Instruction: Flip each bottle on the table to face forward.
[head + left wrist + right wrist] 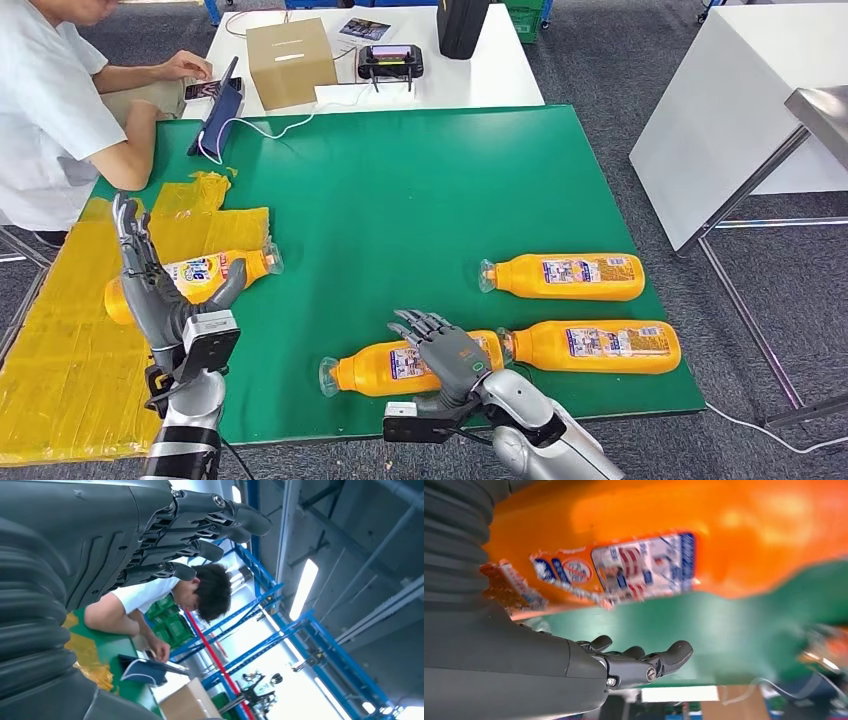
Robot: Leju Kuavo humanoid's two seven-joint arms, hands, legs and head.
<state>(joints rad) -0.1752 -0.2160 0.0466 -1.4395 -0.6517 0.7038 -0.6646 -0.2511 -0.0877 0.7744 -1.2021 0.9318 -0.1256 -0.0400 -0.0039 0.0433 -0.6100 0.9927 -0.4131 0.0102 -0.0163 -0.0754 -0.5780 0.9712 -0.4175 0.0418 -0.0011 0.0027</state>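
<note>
At lower centre, a bottle [400,365] is covered by the unclenched right hand [445,350], ungrasped; three bottles appear unflipped; the left hand [155,285] is raised, empty.

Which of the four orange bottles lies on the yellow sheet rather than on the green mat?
The bottle at the table's left, lying behind the raised left hand, rests on the yellow sheet; the other three lie on the green mat.
</note>
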